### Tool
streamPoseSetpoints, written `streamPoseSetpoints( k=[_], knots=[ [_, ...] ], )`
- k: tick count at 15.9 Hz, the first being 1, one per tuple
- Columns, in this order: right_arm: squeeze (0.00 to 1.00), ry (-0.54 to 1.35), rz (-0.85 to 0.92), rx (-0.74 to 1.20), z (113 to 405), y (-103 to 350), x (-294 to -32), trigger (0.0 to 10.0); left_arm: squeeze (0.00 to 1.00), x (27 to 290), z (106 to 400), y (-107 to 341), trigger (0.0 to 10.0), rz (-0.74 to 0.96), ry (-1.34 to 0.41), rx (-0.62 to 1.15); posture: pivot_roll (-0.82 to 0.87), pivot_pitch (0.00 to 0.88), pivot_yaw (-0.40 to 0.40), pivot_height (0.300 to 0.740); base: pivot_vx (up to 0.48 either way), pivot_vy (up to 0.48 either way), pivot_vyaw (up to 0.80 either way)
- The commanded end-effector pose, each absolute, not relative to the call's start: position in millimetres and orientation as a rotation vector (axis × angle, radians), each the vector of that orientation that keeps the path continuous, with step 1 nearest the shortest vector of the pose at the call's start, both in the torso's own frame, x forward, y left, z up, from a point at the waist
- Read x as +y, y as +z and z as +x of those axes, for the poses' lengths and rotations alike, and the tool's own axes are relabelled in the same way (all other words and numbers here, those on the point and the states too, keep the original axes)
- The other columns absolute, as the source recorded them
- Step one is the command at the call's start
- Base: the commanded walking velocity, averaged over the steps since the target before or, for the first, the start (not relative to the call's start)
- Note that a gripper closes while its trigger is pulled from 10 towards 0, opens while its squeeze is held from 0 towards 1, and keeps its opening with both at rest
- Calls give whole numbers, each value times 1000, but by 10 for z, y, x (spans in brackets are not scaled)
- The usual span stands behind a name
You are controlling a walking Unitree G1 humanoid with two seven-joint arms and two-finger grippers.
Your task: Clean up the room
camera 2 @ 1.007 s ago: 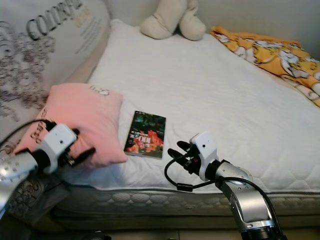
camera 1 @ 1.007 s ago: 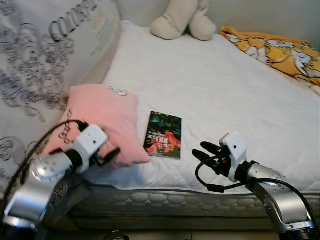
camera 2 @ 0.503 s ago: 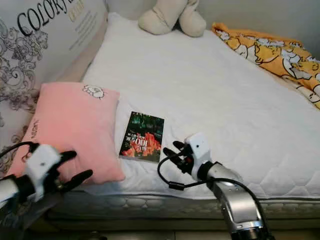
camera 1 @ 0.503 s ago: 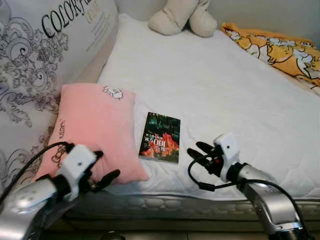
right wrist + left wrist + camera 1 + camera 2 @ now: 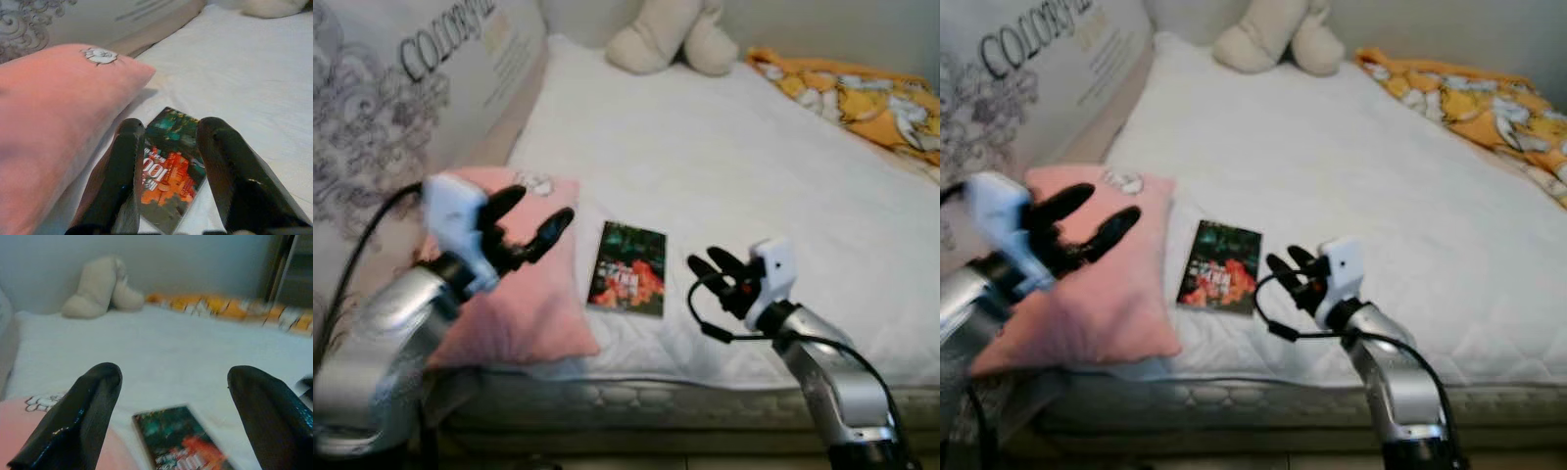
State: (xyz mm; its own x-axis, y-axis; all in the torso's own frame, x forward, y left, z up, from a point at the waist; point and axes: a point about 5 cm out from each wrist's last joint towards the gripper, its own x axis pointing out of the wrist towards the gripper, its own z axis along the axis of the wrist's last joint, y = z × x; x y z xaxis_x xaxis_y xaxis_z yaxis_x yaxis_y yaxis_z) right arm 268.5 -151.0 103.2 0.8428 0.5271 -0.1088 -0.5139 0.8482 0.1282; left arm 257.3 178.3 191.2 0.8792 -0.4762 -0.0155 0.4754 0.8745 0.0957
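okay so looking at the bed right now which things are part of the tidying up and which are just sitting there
Likely part of the job:
- book, flat near the bed's front edge, right claw open, pointing at it
- pink pillow, left claw open above it

Just lying about:
- plush toy at the far end
- orange blanket along the right side
- mattress

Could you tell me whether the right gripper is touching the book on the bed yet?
Apart. In the left eye view, white mattress shows between the right gripper and the book.
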Motion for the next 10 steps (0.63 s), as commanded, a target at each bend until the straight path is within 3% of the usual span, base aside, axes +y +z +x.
streamPoseSetpoints(
  k=[1, 6, 10],
  knots=[
    [0, 503, 70, 141, 2674, 1016, -1526, 10000, 0, 1783, 2624, 1753, 10000, 161, -417, 69, 45, 0, -51, 740, 0, 0, 550],
    [0, 421, 84, 131, 2642, 951, -1456, 10000, 0, 1643, 2754, 1638, 10000, 108, -286, 18, 22, 0, -27, 740, 0, 0, 800],
    [0, 400, 77, 120, 2654, 948, -1471, 10000, 0, 1620, 2772, 1606, 10000, 118, -276, 4, 20, 0, -32, 740, 0, 0, 800]
  ],
)
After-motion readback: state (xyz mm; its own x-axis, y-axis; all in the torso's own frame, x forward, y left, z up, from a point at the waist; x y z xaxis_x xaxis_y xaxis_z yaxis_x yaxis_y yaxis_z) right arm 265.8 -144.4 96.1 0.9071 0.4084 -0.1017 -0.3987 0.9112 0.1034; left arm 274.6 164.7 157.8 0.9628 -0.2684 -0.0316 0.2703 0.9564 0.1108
